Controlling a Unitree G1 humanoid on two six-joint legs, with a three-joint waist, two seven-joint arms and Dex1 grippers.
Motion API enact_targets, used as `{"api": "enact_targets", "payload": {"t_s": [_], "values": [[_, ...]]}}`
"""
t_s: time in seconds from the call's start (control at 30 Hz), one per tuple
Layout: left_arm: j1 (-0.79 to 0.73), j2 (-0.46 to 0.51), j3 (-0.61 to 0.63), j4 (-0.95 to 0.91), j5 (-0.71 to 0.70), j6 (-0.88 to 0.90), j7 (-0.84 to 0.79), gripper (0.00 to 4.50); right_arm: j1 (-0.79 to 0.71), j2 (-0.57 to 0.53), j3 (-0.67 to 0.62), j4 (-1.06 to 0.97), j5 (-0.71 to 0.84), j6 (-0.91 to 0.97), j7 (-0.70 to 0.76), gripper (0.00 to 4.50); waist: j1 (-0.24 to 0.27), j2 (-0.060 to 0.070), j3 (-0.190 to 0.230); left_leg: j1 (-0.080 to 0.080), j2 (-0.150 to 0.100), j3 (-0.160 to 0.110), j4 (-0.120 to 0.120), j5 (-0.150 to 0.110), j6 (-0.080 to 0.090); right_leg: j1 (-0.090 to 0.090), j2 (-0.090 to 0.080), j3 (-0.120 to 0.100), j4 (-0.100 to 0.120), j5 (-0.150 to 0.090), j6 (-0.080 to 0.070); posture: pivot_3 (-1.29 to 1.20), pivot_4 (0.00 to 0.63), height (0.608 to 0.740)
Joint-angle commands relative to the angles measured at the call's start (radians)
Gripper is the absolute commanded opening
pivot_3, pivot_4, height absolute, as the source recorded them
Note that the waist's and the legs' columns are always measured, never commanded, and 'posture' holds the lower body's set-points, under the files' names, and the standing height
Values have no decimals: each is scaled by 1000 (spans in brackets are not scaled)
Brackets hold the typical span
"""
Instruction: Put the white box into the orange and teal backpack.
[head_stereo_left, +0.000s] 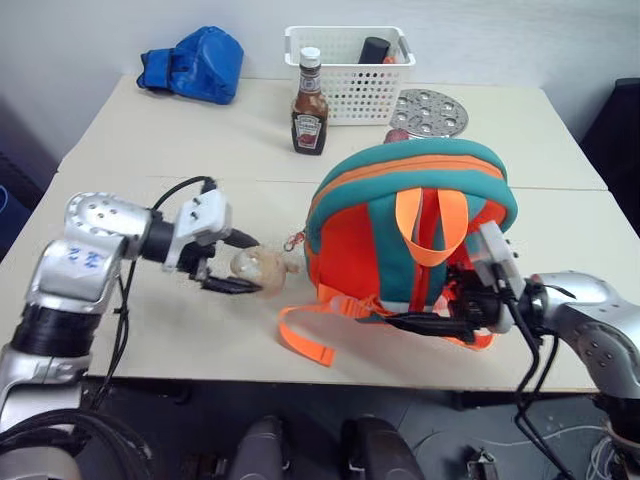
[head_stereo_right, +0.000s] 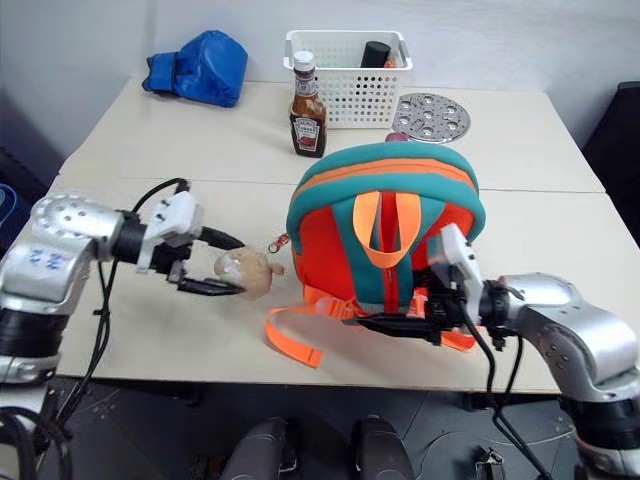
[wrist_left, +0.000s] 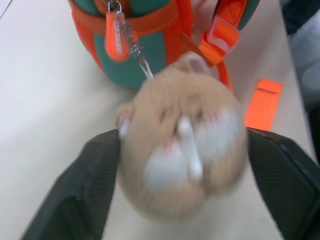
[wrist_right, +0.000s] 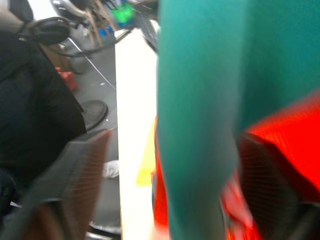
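With my left gripper (head_stereo_left: 243, 262) spread wide around the plush toy (head_stereo_left: 262, 267) and my right gripper (head_stereo_left: 432, 310) wide at its base, the backpack (head_stereo_left: 410, 225) stands upright mid-table, behind it one ketchup bottle (head_stereo_left: 309, 104), one basket (head_stereo_left: 348, 70), one perforated disc (head_stereo_left: 428, 112) and one blue glove (head_stereo_left: 195, 64).

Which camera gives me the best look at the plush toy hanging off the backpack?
Left wrist view: the plush toy sits close up between the left tool's fingers, its chain running to the backpack. Both eye views show it small, beside the backpack.
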Motion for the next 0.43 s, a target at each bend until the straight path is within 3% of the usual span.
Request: {"api": "enact_targets", "payload": {"t_s": [0.03, 0.23, 0.33, 0.43], "values": [[102, 32, 206, -159, -135, 144, 67, 4500, 86, -63, -137, -26, 22, -6, 30, 4473, 2, 0, 0, 0, 0, 0, 0, -1, 1, 0, 0, 0, 0, 0, 0, 0, 150, 740], [330, 90, 608, -367, -345, 421, 135, 4500, 134, -242, -445, 237, 83, 60, 180, 4473, 0, 0, 0, 2, 0, 0, -1, -2, 4, 2, -1, 0, -2, 0, 0, 0, 150, 740], [348, 87, 699, -405, -423, 481, 195, 4500, 104, -295, -474, 339, 87, 70, 239, 4473, 0, 1, 0, 4, 0, 0, -2, -2, 3, 3, -1, 0, -2, -1, -2, 0, 150, 740], [351, 63, 699, -420, -448, 469, 264, 4500, 69, -293, -420, 383, 48, 30, 257, 4473, 0, 1, 0, 4, 0, 0, -3, -2, 2, 3, 0, 0, -2, -2, -4, 0, 150, 740]]}}
